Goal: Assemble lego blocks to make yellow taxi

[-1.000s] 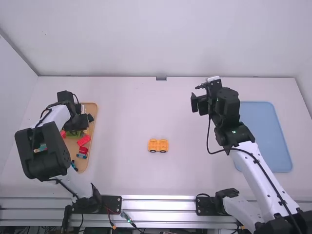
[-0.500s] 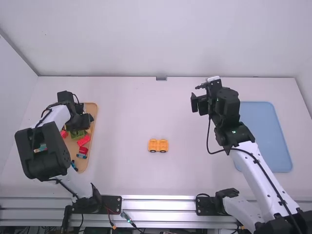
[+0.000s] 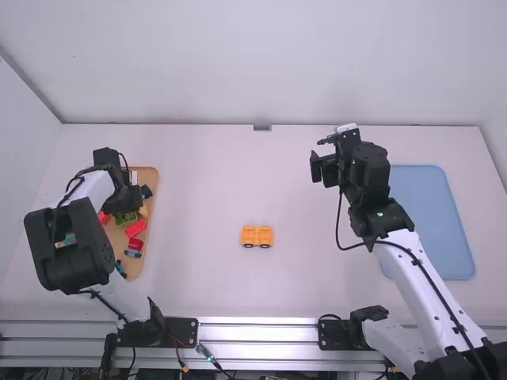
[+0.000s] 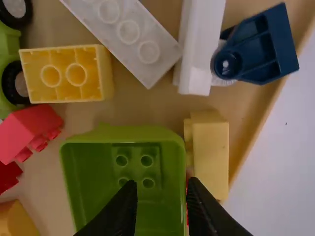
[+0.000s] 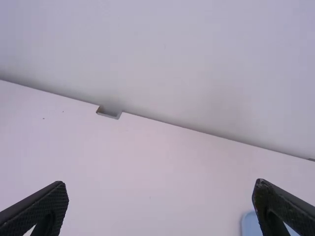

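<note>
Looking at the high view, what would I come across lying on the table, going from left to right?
A tan tray holding colourful blocks → a small yellow-orange block vehicle on dark wheels → a flat blue tray.

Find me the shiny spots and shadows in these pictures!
High view: bright glare along the metal rail. Left wrist view: tiny glints on the dark blue block, shade inside the green block. Right wrist view: a soft shadow where the wall meets the table.
</note>
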Robot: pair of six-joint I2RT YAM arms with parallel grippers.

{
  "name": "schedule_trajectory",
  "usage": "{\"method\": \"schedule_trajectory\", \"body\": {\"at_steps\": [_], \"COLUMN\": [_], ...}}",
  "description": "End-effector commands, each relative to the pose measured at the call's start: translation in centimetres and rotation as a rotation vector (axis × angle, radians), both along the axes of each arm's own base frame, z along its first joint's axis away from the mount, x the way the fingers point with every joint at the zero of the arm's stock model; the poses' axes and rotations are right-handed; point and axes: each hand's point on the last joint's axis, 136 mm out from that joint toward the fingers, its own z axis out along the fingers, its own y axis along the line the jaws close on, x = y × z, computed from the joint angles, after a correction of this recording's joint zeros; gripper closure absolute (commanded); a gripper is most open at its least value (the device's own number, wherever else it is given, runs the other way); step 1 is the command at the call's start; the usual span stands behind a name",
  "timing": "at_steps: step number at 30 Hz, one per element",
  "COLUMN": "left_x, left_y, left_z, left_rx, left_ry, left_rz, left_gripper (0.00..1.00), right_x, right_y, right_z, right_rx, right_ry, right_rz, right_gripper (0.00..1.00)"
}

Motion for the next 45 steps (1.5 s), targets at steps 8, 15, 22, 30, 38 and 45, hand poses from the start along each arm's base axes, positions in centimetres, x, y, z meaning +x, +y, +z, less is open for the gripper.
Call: {"method": "schedule_trajectory", "body": {"at_steps": [8, 15, 22, 30, 38, 45], "left_x": [1.5, 1.3, 1.0, 0.5, -0.5, -0.6], "left_y": [-2.3, -3.6, -4.0, -3.9, -2.1, -2.1], "left_z": [1.9, 0.9, -0.4, -0.9, -1.2, -1.9], "left_rx": [-0.143, -0.193, -0.194, -0.188, -0.09, -0.086], "left_ry": [-0.037, -0.041, -0.047, -0.034, 0.006, -0.008], "left_rz": [-0.009, -0.025, -0.032, -0.027, 0.066, 0.062], "left_gripper": [0.71, 0.53, 0.52, 0.51, 0.58, 0.56], "right_x": [0.1, 0.0, 0.1, 0.1, 0.0, 0.0], "right_y": [0.1, 0.1, 0.1, 0.2, 0.2, 0.1], "right_z": [-0.6, -0.7, -0.6, -0.6, -0.7, -0.7], "right_rx": [0.0, -0.001, 0.001, 0.002, 0.001, 0.005], "right_ry": [0.015, 0.019, 0.014, 0.015, 0.018, 0.019], "right_rz": [-0.003, -0.003, -0.003, 0.0, 0.001, -0.001], "right_gripper": [0.01, 0.01, 0.01, 0.01, 0.01, 0.01]}}
